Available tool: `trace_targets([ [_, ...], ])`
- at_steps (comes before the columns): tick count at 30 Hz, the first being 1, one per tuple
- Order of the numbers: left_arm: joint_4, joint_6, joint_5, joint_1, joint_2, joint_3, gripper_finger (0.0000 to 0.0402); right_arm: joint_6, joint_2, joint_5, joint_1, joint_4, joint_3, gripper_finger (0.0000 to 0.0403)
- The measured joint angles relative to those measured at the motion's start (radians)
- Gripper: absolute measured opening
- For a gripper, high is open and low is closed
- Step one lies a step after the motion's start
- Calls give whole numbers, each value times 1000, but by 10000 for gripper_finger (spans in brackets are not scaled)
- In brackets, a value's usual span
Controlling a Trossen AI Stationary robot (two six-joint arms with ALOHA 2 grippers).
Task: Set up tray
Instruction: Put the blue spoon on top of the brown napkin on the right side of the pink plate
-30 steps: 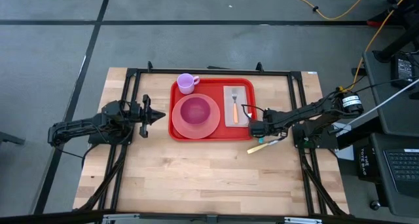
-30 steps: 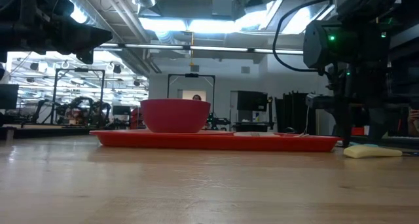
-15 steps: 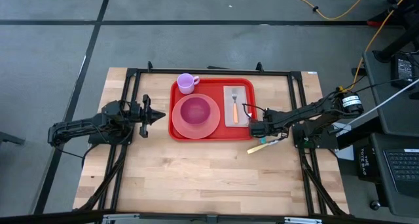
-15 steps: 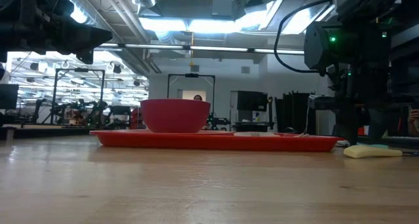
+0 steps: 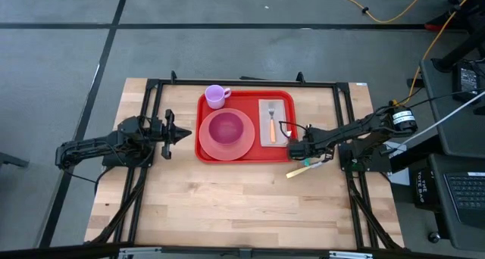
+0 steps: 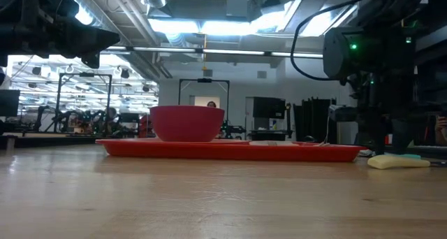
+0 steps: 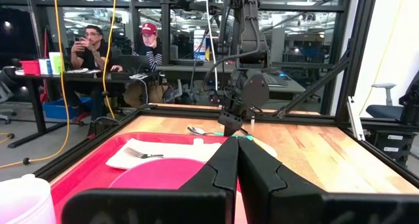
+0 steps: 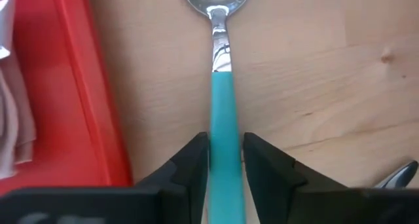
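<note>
You're on the cutlery step: right gripper (image 8: 224, 160) is down on the table (image 5: 227, 198) just off the tray's right edge, fingers either side of the teal-handled spoon (image 8: 222, 86). Both pads sit right against the handle, so I'd call it grasped or a hair short of it; the spoon lies flat on the wood, not lifted.

The tray (image 5: 284, 154) sits in the far middle of the table, carrying the pink plate (image 5: 226, 134), mug (image 5: 217, 96), and napkin (image 5: 275, 123) with a fork (image 5: 271, 125) on it. Its right rim is just beside the gripper, not touching the spoon.

Next move, as I read it: confirm the pinch, lift straight up, clear the raised rim, set the spoon down by the fork. A cream-handled utensil (image 5: 298, 169) lies just near of the spoon, so watch for a snag.

Left gripper (image 5: 179, 135) is clenched on nothing, parked left of the tray.
</note>
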Motion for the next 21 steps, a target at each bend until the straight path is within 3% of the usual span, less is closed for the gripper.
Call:
trace_targets([
  [8, 0, 0, 0, 0, 0, 0, 4, 2, 25, -6, 0, -3, 2, 99],
  [13, 0, 0, 0, 0, 0, 0, 4, 5, 25, -4, 0, -1, 1, 64],
  [21, 0, 0, 0, 0, 0, 0, 4, -6, -10, -16, -1, -91, 58, 63],
])
